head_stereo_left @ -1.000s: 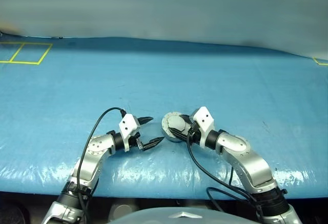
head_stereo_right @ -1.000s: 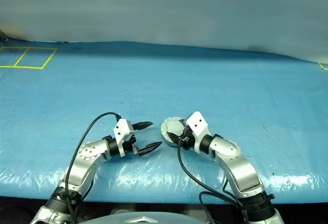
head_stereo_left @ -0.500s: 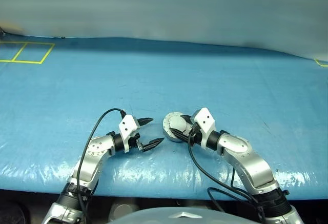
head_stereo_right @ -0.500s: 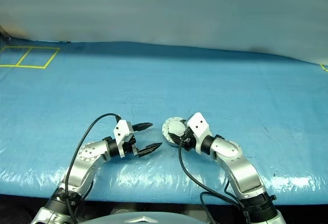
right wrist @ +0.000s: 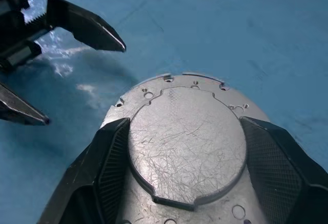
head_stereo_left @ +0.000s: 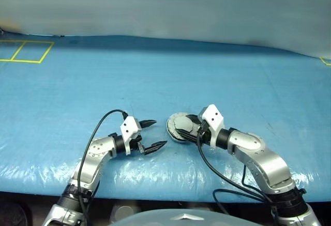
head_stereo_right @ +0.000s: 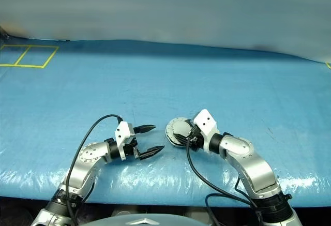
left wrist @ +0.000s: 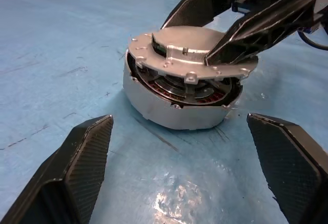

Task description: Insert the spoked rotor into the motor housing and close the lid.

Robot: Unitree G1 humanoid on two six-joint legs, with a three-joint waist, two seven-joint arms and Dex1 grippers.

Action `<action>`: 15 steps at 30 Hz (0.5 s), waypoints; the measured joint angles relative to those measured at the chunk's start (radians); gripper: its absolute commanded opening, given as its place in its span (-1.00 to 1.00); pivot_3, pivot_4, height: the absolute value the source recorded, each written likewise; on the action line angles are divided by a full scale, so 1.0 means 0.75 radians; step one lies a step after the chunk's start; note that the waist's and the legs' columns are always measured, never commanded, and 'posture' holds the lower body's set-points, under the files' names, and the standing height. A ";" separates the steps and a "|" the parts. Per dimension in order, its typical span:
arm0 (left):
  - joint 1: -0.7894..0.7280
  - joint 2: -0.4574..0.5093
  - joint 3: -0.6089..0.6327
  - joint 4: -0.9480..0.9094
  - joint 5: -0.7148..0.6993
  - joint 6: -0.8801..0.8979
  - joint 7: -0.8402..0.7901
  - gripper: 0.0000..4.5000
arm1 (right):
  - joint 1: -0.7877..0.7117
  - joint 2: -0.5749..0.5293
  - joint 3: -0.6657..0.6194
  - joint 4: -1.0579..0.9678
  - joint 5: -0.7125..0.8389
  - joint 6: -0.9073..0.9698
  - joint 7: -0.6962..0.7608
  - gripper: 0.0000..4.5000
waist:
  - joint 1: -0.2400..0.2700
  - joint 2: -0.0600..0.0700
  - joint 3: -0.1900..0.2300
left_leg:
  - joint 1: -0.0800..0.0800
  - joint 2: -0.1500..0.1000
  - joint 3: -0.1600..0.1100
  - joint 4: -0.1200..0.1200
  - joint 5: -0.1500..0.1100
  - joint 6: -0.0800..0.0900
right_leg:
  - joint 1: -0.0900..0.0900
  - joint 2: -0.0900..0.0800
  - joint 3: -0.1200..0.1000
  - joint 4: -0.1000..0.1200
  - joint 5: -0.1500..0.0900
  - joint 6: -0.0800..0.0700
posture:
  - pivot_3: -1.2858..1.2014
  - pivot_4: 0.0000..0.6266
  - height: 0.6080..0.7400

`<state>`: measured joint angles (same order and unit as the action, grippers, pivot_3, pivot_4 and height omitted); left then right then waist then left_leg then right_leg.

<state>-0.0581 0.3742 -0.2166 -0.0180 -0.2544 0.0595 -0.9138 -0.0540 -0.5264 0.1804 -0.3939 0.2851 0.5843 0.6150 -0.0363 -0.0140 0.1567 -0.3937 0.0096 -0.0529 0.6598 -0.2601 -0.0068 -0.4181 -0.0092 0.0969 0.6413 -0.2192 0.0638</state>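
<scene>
The motor housing (left wrist: 174,108) stands on the blue table between my two arms, and copper windings show under its silver rim. The lid (left wrist: 189,47) lies tilted on top of it, lifted on the side facing my left gripper. My right gripper (head_stereo_left: 182,129) is shut on the lid (right wrist: 187,142), one black finger (right wrist: 110,157) on each side of it. My left gripper (head_stereo_left: 159,133) is open just left of the housing, its fingers (left wrist: 77,167) apart and pointing at it without touching. The spoked rotor is hidden.
A blue sheet (head_stereo_left: 207,81) covers the table, and its front edge (head_stereo_left: 170,182) runs just below my arms. Yellow tape squares (head_stereo_left: 26,51) mark the far left corner. A black cable (head_stereo_left: 95,127) loops up from my left forearm.
My right forearm has swung slightly outward to the right while its gripper stays on the lid. The left gripper and the housing have not moved.
</scene>
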 measured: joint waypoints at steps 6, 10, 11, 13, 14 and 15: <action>-0.001 -0.017 -0.010 0.000 0.017 -0.001 0.013 1.00 | 0.002 0.050 -0.018 0.062 0.020 -0.026 0.004 0.35 | -0.003 0.000 0.000 | 0.004 0.001 -0.001 0.002 0.000 0.000 | 0.004 0.001 -0.001 0.001 0.000 0.000 | 0.03 -0.52 1.00; -0.001 -0.018 -0.011 0.001 0.025 -0.003 0.023 1.00 | 0.005 0.120 -0.053 0.078 0.059 -0.007 -0.010 0.35 | -0.005 -0.001 -0.001 | 0.008 0.001 0.000 0.003 0.000 0.000 | 0.008 0.001 0.000 0.002 0.000 0.000 | 0.03 -0.52 1.00; -0.001 -0.018 -0.011 0.001 0.025 -0.003 0.024 1.00 | 0.004 0.130 -0.060 0.077 0.077 0.002 -0.011 0.35 | -0.007 -0.001 -0.001 | 0.008 0.002 0.000 0.003 0.000 0.000 | 0.008 0.001 0.000 0.002 0.000 0.000 | 0.03 -0.52 1.00; -0.001 -0.020 -0.011 0.001 0.027 -0.004 0.025 1.00 | 0.003 0.140 -0.076 0.061 0.114 0.035 -0.006 0.35 | -0.010 -0.001 -0.001 | 0.008 0.002 0.000 0.002 0.000 0.000 | 0.007 0.001 0.000 0.002 0.000 0.000 | 0.03 -0.52 1.00; -0.001 -0.020 -0.012 0.001 0.027 -0.005 0.025 1.00 | 0.001 0.141 -0.078 0.050 0.125 0.050 -0.005 0.35 | -0.011 -0.001 -0.001 | 0.008 0.002 0.000 0.002 0.000 0.000 | 0.007 0.001 0.000 0.002 0.000 0.000 | 0.03 -0.52 1.00; -0.001 -0.021 -0.012 0.001 0.027 -0.005 0.025 1.00 | 0.000 0.141 -0.075 0.046 0.128 0.052 -0.005 0.35 | -0.012 -0.001 -0.001 | 0.008 0.002 0.000 0.001 0.000 0.000 | 0.007 0.001 0.000 0.002 0.000 0.000 | 0.03 -0.52 1.00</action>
<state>-0.0586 0.3586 -0.2259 -0.0173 -0.2337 0.0555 -0.8951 -0.0537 -0.4206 0.1240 -0.3597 0.3810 0.6232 0.6114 -0.0451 -0.0148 0.1561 -0.3875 0.0109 -0.0527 0.6605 -0.2601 -0.0067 -0.4130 -0.0084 0.0967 0.6428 -0.2193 0.0634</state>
